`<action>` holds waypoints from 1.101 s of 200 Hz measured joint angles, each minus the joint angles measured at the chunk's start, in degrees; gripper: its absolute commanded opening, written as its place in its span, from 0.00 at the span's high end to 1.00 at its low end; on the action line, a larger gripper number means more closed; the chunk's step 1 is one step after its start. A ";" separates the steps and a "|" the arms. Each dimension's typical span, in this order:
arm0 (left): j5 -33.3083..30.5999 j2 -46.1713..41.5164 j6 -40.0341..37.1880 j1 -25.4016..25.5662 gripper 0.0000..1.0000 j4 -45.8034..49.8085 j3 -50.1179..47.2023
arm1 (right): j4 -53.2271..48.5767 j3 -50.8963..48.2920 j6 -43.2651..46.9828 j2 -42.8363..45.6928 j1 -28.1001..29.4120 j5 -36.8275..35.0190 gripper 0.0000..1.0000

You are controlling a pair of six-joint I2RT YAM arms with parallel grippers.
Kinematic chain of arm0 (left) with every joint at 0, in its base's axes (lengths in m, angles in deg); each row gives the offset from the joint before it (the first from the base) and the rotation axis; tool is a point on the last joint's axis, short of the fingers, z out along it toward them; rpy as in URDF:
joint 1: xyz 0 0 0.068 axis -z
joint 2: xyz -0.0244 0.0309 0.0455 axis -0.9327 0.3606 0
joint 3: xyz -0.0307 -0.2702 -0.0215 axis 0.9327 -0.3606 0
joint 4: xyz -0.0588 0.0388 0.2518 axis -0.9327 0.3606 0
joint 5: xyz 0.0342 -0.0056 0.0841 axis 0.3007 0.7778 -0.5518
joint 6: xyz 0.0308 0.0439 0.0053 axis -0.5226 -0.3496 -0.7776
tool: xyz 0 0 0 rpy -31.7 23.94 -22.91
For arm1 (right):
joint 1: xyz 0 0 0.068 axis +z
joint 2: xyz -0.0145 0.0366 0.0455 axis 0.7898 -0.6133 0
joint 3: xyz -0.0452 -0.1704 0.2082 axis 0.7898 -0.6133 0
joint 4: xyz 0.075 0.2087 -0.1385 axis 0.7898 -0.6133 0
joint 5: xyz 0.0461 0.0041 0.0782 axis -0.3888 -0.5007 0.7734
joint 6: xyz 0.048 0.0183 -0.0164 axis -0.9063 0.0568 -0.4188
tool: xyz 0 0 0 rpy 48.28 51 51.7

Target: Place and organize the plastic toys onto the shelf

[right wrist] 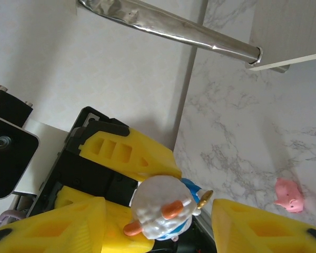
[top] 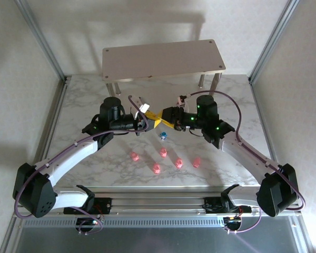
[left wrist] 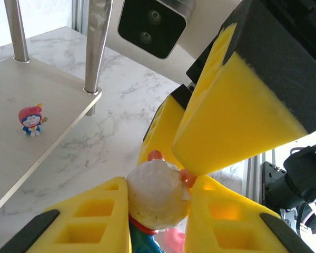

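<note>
A whitish-headed, blue-bodied toy (left wrist: 157,196) is pinched between the yellow fingers of my left gripper (left wrist: 159,185), which is shut on it above the middle of the table. My right gripper (right wrist: 159,211) faces it head-on, its jaws open on either side of the same toy (right wrist: 160,208), with a gap on the right side. In the top view the left gripper (top: 150,119) and right gripper (top: 167,124) meet in front of the shelf (top: 163,58). A red-hooded toy (left wrist: 31,120) stands on the shelf's lower board (left wrist: 21,163). Several pink toys (top: 163,153) and a blue one (top: 163,136) lie on the table.
The shelf's silver legs (left wrist: 97,47) stand just behind the grippers. The marble table (top: 84,105) is fenced by a metal frame post (top: 39,37) at each back corner. A pink toy (right wrist: 288,195) lies on the table below the right gripper.
</note>
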 measured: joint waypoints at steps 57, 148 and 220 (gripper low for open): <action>-0.04 0.15 -0.35 0.00 0.93 0.87 0.33 | 0.15 0.09 -0.39 -0.63 0.00 1.11 0.52; -1.18 1.42 -1.99 -0.22 0.91 2.54 0.74 | 1.27 0.17 -2.56 -2.84 -0.28 1.25 0.85; -3.02 1.86 -2.99 -0.24 0.73 4.24 1.38 | 3.34 0.20 -4.22 -4.55 -0.39 1.66 0.94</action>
